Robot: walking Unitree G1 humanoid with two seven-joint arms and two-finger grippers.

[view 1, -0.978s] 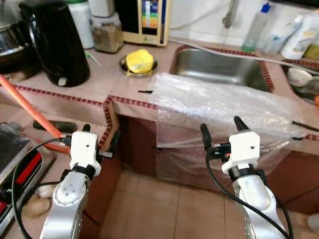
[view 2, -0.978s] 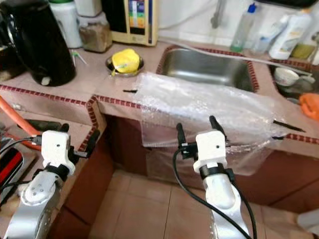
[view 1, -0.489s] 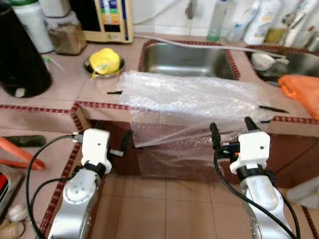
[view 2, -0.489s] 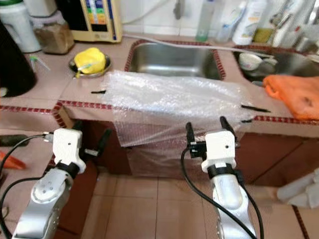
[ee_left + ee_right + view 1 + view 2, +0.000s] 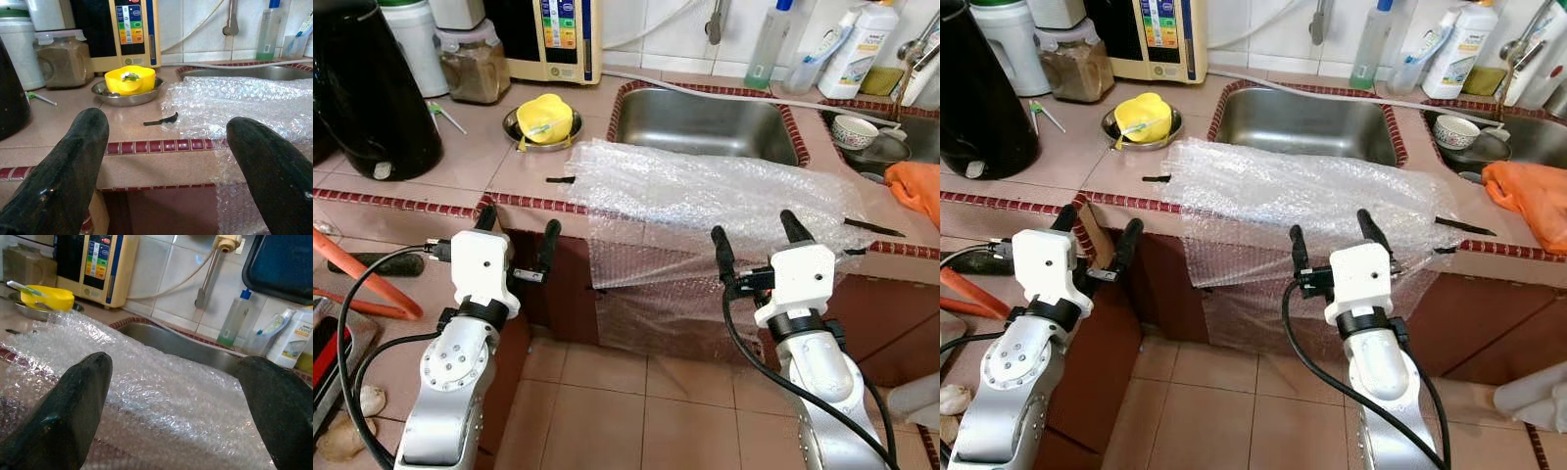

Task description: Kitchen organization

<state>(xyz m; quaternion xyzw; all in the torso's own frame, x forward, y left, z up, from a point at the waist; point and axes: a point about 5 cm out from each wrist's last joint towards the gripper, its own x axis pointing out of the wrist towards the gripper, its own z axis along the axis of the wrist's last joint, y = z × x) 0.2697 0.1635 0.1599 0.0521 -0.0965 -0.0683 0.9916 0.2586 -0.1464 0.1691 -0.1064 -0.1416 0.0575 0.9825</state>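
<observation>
Clear bubble-wrap sheet (image 5: 705, 201) is lying untouched over the tiled worktop's (image 5: 460, 166) front edge beside the steel sink (image 5: 705, 122); left claw (image 5: 517, 235) and right claw (image 5: 756, 245) are hovering spread, tidying seemingly not begun.

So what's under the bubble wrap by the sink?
The bubble wrap lies on the tiled counter edge in front of the sink and hangs over the cabinet front below. Tile trim shows faintly through it; anything small beneath cannot be made out.
</observation>
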